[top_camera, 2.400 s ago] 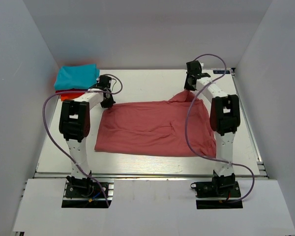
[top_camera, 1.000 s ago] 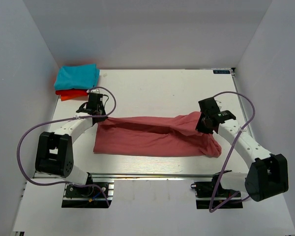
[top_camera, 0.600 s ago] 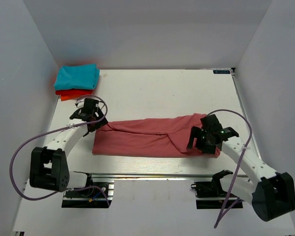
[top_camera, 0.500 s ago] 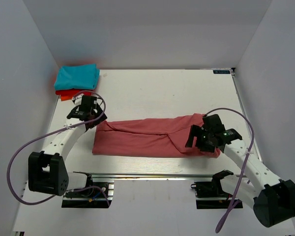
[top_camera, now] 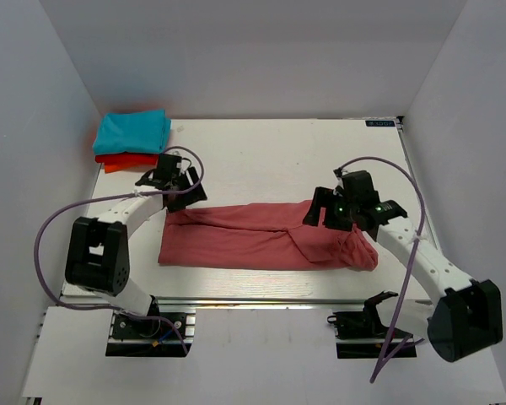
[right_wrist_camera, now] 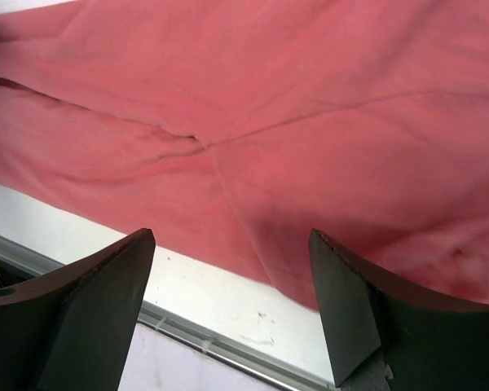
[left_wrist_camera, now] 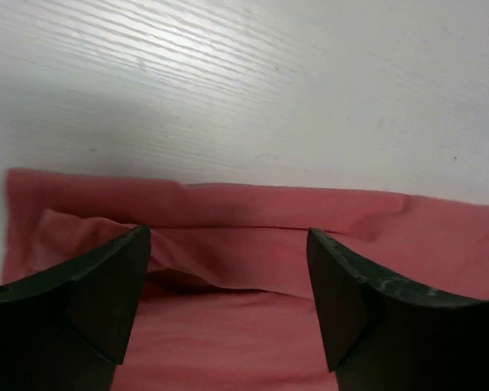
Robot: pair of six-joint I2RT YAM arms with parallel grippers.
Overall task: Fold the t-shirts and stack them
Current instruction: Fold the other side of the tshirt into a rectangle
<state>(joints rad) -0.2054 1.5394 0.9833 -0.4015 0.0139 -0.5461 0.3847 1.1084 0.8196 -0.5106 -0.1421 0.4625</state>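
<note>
The salmon-pink t-shirt (top_camera: pixel 261 238) lies folded into a long flat band across the near half of the table. My left gripper (top_camera: pixel 184 191) hovers open over its far left corner, and the left wrist view shows the pink cloth (left_wrist_camera: pixel 253 269) under empty, spread fingers (left_wrist_camera: pixel 106 293). My right gripper (top_camera: pixel 323 211) is open above the band's right part. In the right wrist view, the cloth (right_wrist_camera: pixel 293 114) and the table's front strip lie below it. A turquoise folded t-shirt (top_camera: pixel 133 131) rests on an orange-red one (top_camera: pixel 121 162) at the far left corner.
A metal rail (top_camera: pixel 253 299) runs along the table's near edge, also seen as the rail (right_wrist_camera: pixel 220 346) in the right wrist view. White walls enclose the left, back and right sides. Purple cables (top_camera: pixel 55 228) loop off both arms.
Both grippers were shut on the pink shirt's folded edge a second ago; they have opened and let it go. The left has shifted right, the right back and leftward.
</note>
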